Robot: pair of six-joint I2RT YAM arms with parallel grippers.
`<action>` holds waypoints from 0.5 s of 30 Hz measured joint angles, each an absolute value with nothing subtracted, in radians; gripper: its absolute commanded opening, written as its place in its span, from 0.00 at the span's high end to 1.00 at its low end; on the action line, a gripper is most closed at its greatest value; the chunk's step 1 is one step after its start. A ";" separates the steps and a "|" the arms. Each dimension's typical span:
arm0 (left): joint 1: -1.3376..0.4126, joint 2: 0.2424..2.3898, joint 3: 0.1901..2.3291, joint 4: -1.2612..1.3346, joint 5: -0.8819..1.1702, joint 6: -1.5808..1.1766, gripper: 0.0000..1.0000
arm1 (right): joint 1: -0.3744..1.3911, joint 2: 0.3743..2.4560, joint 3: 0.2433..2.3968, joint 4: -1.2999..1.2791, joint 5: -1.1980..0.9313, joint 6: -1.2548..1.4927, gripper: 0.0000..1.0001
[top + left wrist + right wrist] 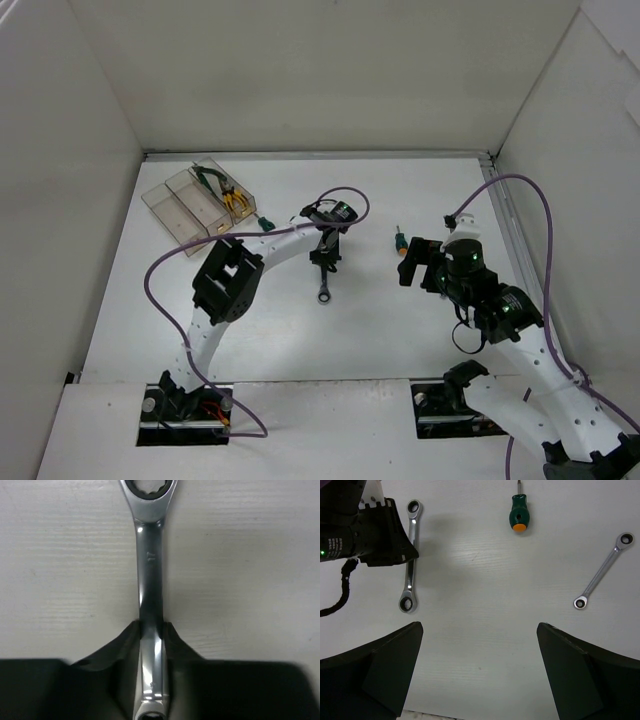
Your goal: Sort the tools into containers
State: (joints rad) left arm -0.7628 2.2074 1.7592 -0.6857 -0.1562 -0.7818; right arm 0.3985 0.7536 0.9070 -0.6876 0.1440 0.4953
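Observation:
A silver wrench (150, 565) lies lengthwise on the white table, and my left gripper (151, 630) is shut on its shank, a finger pressed against each side. From above, that gripper (325, 262) covers the wrench (324, 288) at mid-table. My right gripper (480, 626) hovers open over bare table. Ahead of it are a green screwdriver with an orange cap (518, 517) and a second silver wrench (603, 573). The clear containers (185, 212) stand at the back left. The bin nearest the centre holds yellow-handled pliers (236, 201) and green-handled pliers (209, 179).
A small green-handled tool (265, 222) lies on the table just right of the bins. White walls enclose the table on the left, back and right. Purple cables loop above both arms. The right arm (500, 310) fills the near right.

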 measured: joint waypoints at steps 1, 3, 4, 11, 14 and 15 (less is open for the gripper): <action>-0.761 2.211 1.767 -0.688 -0.152 -0.792 1.00 | 0.398 0.754 0.906 -0.687 0.144 0.495 0.02; -0.759 2.218 1.781 -0.697 -0.146 -0.791 1.00 | 0.398 0.754 0.904 -0.688 0.145 0.495 0.02; -0.757 2.222 1.788 -0.704 -0.146 -0.791 1.00 | 0.398 0.754 0.902 -0.688 0.145 0.494 0.02; -0.756 2.195 1.745 -0.672 -0.162 -0.773 1.00 | 0.398 0.753 0.900 -0.691 0.146 0.490 0.02; -0.751 2.172 1.714 -0.681 -0.177 -0.754 1.00 | 0.398 0.753 0.900 -0.691 0.146 0.490 0.02; -0.747 2.168 1.708 -0.686 -0.184 -0.746 1.00 | 0.398 0.753 0.900 -0.691 0.146 0.491 0.02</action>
State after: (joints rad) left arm -0.7471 2.1685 1.7084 -0.6857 -0.1837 -0.7460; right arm 0.3985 0.7528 0.8997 -0.6907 0.1455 0.4908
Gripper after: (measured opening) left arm 0.165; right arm 0.980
